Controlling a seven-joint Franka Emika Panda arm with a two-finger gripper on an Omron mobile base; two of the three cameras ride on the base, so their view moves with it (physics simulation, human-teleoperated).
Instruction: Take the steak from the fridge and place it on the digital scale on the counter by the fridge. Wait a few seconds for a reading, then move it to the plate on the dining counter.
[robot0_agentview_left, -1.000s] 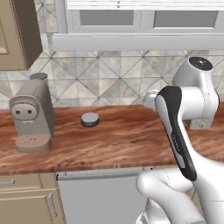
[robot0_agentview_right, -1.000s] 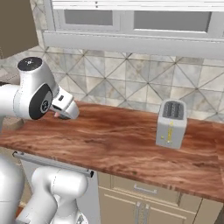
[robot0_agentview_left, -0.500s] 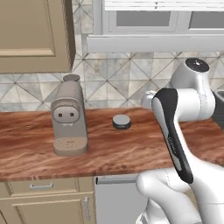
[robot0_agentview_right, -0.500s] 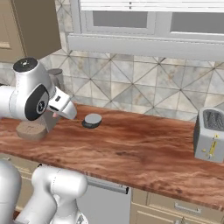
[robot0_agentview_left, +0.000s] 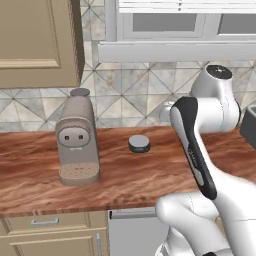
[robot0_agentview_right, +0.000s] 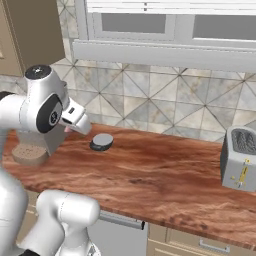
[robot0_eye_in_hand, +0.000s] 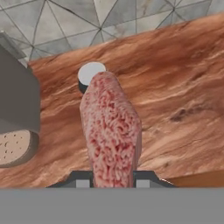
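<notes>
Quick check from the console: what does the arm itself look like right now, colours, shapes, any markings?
The glossy white rounded arm has a black band with small pale lettering along one link, and round dark grey joint caps. The gripper ends in small dark grey fingers with paler square pads. No cables show.

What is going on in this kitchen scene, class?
The robot's hand is shut on the steak, which sticks out ahead of it above the counter. The digital scale sits bare on the worktop just right of the coffee machine, and in the hand view the steak's tip lines up with it. The steak has not yet been set down. A toaster stands further right along the counter.
</notes>
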